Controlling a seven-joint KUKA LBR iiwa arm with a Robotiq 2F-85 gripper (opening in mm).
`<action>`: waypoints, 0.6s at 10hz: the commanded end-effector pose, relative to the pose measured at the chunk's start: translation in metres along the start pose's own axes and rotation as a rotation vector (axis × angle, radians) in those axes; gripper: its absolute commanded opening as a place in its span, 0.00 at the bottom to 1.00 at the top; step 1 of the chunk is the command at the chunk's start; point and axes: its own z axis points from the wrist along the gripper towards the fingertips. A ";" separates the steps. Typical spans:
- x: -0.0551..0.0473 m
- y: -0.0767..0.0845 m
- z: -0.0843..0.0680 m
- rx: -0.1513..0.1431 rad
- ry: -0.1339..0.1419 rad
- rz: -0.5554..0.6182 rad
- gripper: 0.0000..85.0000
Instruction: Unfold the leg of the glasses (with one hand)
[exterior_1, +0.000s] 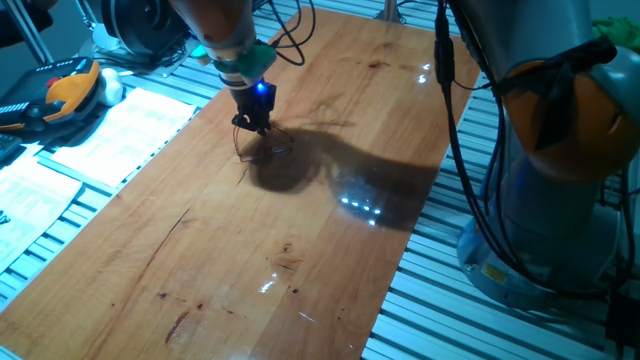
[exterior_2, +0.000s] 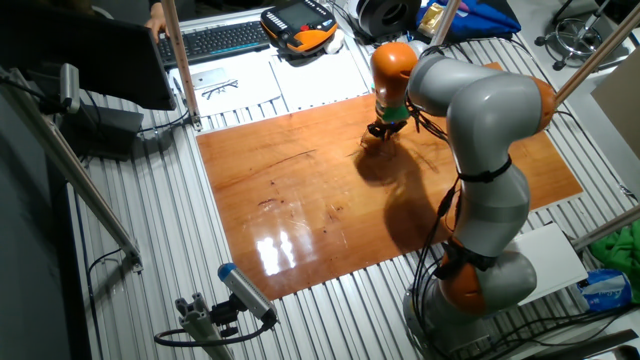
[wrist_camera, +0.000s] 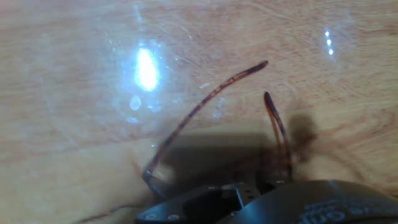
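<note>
Right now my gripper sits low over the far part of the wooden tabletop, its blue light glowing just above the fingers, and the glasses lie directly beneath and around the fingertips. From the first fixed view I see them as a faint tangle of reddish-brown wire: thin loops just beside the fingers on the shadowed side. They are hard to separate from the dark scratches in the wood.

In the hand view the glasses look clearer. Two slim, mottled brown legs rise out from under the gripper body. One is long and gently curved, slanting up and away to a tip well ahead of the fingers; the other is shorter and steeper, just beside it, its lower end lost in shadow against the hand. Their tips stand apart, and the rims are hidden under the gripper housing.

From the other fixed view the gripper points straight down at the board, and the frame is too small to make out.

I cannot tell whether the fingers are pinching the wire or merely resting around it.
</note>
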 end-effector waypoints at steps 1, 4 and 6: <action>0.002 -0.002 0.000 0.006 -0.002 -0.003 0.40; 0.006 -0.011 0.004 0.021 -0.002 0.017 0.40; 0.008 -0.015 0.006 0.028 -0.001 0.021 0.40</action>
